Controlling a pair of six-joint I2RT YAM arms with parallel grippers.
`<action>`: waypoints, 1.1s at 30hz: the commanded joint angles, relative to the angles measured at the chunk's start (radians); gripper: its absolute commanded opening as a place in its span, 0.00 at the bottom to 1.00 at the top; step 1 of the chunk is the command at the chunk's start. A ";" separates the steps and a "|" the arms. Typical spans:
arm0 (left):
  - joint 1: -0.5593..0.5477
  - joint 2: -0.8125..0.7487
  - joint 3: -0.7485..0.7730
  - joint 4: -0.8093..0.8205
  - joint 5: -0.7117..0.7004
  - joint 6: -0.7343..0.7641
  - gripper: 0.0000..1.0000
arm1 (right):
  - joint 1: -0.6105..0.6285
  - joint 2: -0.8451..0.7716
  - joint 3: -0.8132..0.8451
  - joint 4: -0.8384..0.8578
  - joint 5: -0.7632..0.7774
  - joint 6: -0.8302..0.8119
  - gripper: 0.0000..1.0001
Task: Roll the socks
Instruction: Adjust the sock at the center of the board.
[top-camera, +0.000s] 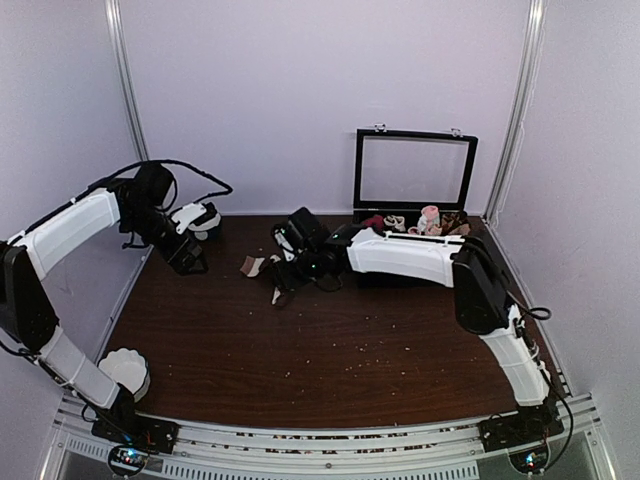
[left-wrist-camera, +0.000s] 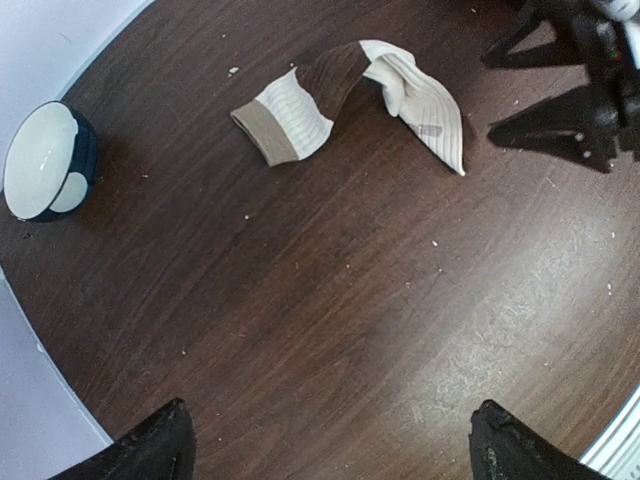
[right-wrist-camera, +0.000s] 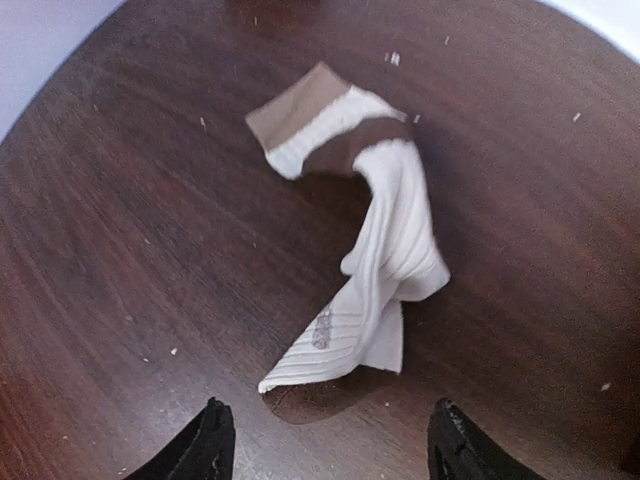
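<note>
Dark brown wood-grain counter is carrying it all, with one black-framed open case standing back right. The left end effector and right end effector are both hovering spread wide, gripping nothing. Between them, the ribbed tan-and-cream fabric socks are lying crumpled in one heap. One navy-and-white round object is sitting just left.

Dark brown wood table, with pale crumbs scattered toward 5 o'clock. Socks lie crumpled on the surface at 11 o'clock of centre. A dark bowl, white inside, sits at 9 o'clock of the socks by the table edge. Open black case at 1 o'clock.
</note>
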 joint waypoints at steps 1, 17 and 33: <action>0.010 0.052 -0.010 0.074 0.029 -0.001 0.98 | 0.002 0.073 0.081 -0.040 -0.089 0.072 0.67; 0.012 0.206 0.064 0.041 0.082 0.000 0.98 | 0.019 0.185 0.202 -0.127 -0.056 0.116 0.43; 0.014 -0.003 -0.058 -0.049 0.150 0.034 0.98 | 0.020 0.240 0.201 -0.167 -0.124 0.311 0.56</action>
